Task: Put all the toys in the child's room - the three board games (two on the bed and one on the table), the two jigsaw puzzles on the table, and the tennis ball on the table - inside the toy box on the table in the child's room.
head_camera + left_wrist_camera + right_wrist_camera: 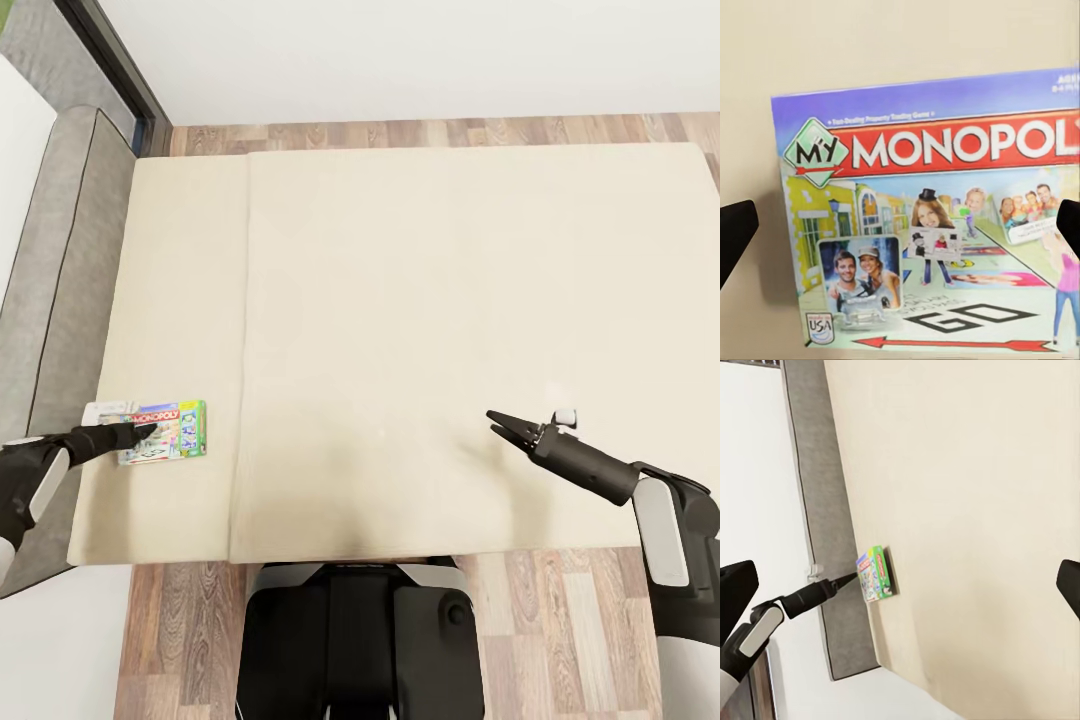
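The Monopoly box (162, 431) is seen lying flat on the bed (420, 330), close to the mattress's left near corner and just inside its left edge. The left gripper (148, 431) is placed directly over the box: in the head view the dark fingers reach across the box's left half, with the tips above its printed lid. In the left wrist view the lid (937, 225) is seen straight ahead of the gripper, between the two dark fingertips (735, 232) that show at either edge of the picture. The fingers are spread apart, with the box face in the gap; whether they touch the cardboard cannot be told.

The long axis of the box is laid across the bed, left to right, roughly in line with the left gripper's reach. Its green short end points away from the gripper, toward the bed's middle. In the right wrist view the box (876, 574) is seen far off, with the left gripper (852, 578) at its side.

The right gripper (497, 421) is held above the bare mattress near the right near part of the bed, well apart from the box. Its fingertips (736, 589) are seen wide apart at the edges of the right wrist view, nothing between them. The grey side frame (60, 280) is noted beyond the left arm.
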